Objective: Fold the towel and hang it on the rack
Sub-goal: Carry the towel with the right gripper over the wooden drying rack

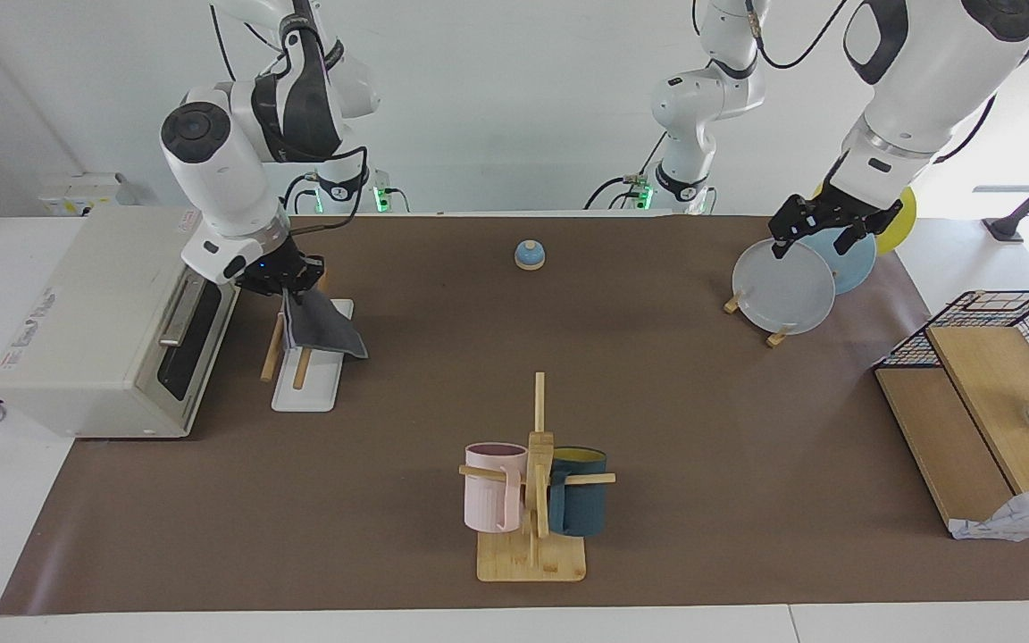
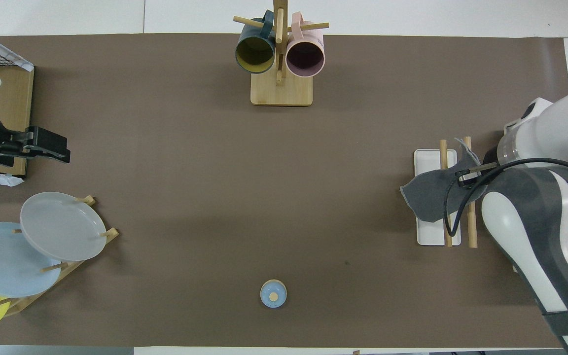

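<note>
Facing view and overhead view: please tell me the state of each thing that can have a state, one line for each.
towel: folded, draped over the rack, gripped.
rack: upright, partly covered.
right gripper: shut on towel, over the rack.
left gripper: open, empty, moving near the plates.
oven: door closed.
mugs: hanging on the mug tree.

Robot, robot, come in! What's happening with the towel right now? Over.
Right tool shut on towel, draping it over rack. Left tool open, moving near plates. Nothing blocking.
</note>
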`<action>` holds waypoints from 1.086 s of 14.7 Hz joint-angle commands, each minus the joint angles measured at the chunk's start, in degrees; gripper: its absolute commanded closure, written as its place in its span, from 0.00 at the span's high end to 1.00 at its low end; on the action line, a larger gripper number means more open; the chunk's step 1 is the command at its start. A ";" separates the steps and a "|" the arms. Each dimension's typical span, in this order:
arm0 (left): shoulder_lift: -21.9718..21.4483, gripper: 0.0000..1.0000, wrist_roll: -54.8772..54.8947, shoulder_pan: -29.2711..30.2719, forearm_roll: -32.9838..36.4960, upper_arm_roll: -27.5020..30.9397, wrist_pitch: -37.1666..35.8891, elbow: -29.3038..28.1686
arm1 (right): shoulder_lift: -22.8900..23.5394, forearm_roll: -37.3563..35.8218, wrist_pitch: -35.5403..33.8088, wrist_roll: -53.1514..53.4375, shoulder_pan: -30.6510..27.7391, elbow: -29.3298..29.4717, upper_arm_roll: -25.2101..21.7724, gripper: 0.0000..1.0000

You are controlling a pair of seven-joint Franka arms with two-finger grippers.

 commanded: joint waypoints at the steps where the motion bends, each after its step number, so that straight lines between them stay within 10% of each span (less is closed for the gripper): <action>1: -1.75 1.00 3.91 -2.34 1.13 0.22 -3.88 -1.29 | -1.58 -1.12 0.24 -5.75 -5.96 -1.73 0.73 0.00; 6: -2.11 1.00 2.77 -16.65 0.69 13.91 1.55 -3.07 | -3.16 -1.21 0.51 -5.77 -6.86 -4.28 0.73 0.00; 13: 1.50 1.00 2.06 -19.92 0.34 16.56 0.86 3.97 | -3.78 -1.12 0.86 -1.73 -6.33 -5.69 0.91 0.01; 15: 1.32 1.00 2.06 -19.84 0.34 16.66 1.91 3.97 | -3.69 -1.04 0.86 -0.94 -6.50 -5.60 0.91 0.47; 16: 1.15 1.00 2.15 -19.75 0.42 16.66 2.35 3.80 | -3.69 -1.04 0.77 -1.11 -6.42 -5.52 0.91 0.87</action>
